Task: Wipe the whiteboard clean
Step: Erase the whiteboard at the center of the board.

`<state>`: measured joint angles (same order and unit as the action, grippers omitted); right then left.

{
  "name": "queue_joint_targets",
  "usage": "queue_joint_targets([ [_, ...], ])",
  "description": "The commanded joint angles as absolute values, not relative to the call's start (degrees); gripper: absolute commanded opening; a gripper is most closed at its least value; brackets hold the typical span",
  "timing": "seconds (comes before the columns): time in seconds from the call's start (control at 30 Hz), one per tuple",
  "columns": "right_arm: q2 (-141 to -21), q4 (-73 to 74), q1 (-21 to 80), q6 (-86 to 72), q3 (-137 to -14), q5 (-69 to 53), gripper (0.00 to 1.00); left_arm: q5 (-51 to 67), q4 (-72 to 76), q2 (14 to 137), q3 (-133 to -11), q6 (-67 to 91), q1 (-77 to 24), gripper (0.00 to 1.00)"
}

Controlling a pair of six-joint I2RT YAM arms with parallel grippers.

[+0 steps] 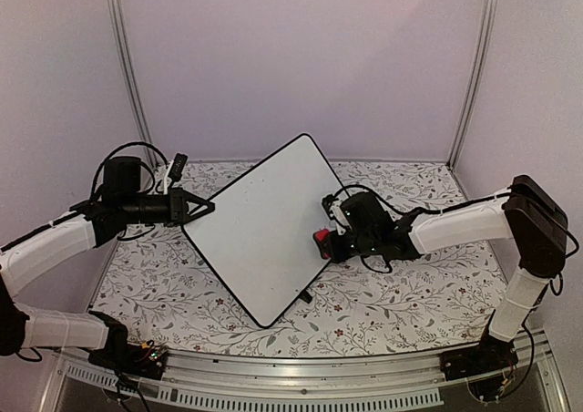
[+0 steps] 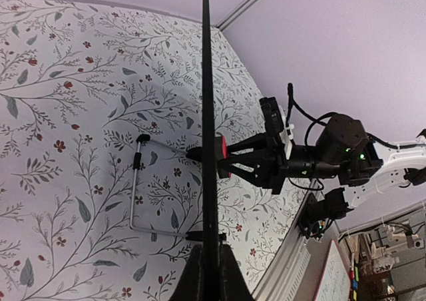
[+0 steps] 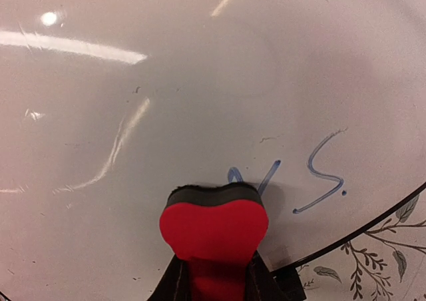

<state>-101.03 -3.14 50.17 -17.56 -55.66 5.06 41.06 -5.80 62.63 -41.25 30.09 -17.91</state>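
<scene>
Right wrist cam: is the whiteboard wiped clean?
No, blue pen strokes show on the whiteboard, just right of the red eraser and near the board's black frame.

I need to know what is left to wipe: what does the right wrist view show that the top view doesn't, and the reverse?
Only the right wrist: blue writing on the board, just above and right of the eraser, close to the board's edge.
Only the top: the whole board turned cornerwise, the left claw clamped on its left edge, and both arms. No writing can be made out there.
Both: the red eraser, held in the right claw, against the board's right side.
</scene>
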Motion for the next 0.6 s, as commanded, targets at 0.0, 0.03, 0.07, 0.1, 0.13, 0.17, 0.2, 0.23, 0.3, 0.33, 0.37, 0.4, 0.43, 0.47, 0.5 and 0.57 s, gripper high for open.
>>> queue_joint_targets([
  [0.0,-102.2,1.6,50.3,-18.1,-53.2,3.2,0.0,46.7,-5.0,62.8,-40.3,27.4,-18.8,0.0],
  [0.03,-102.1,1.6,50.3,-18.0,-53.0,3.2,0.0,46.7,-5.0,62.8,-40.3,27.5,-18.8,0.0],
  [0.07,-101.9,1.6,50.3,-18.1,-52.9,3.2,0.0,46.7,-5.0,62.8,-40.3,27.4,-18.8,0.0],
  [0.1,-101.9,1.5,50.3,-18.1,-52.7,3.2,0.0,46.7,-5.0,62.8,-40.3,27.5,-18.8,0.0],
  [0.13,-101.7,1.5,50.3,-18.2,-52.5,3.3,0.0,46.7,-4.9,62.8,-40.3,27.5,-18.7,0.0],
  [0.17,-101.6,1.5,50.4,-18.2,-52.4,3.3,0.0,46.8,-4.9,62.8,-40.3,27.4,-18.8,0.0],
  [0.2,-101.5,1.5,50.4,-18.2,-52.2,3.4,0.0,46.8,-4.9,62.8,-40.3,27.4,-18.8,0.0],
  [0.23,-101.4,1.4,50.4,-18.2,-52.1,3.4,0.0,46.8,-4.9,62.8,-40.3,27.5,-18.8,0.0],
  [0.3,-101.2,1.4,50.4,-18.3,-51.8,3.3,0.0,46.8,-4.9,62.8,-40.3,27.4,-18.8,0.0],
  [0.33,-101.1,1.4,50.4,-18.3,-51.7,3.1,0.0,46.8,-5.0,62.8,-40.3,27.5,-18.8,0.0],
  [0.37,-101.1,1.3,50.4,-18.4,-51.5,3.0,0.0,46.8,-4.9,62.8,-40.3,27.5,-18.8,0.0],
  [0.4,-101.1,1.2,50.4,-18.5,-51.4,2.7,0.0,46.8,-5.0,62.8,-40.3,27.5,-18.8,0.0],
  [0.43,-101.0,1.2,50.5,-18.5,-51.3,2.6,0.0,46.8,-5.0,62.8,-40.3,27.4,-18.8,0.0],
  [0.47,-101.0,1.1,50.7,-18.6,-51.2,2.5,0.0,46.8,-4.9,62.8,-40.3,27.4,-18.8,0.0],
  [0.5,-101.1,1.0,50.7,-18.7,-51.1,2.4,0.0,46.8,-4.9,62.8,-40.3,27.5,-18.8,0.0],
  [0.57,-101.1,0.9,50.9,-18.8,-51.0,2.3,0.0,46.8,-5.0,62.8,-40.3,27.5,-18.8,0.0],
])
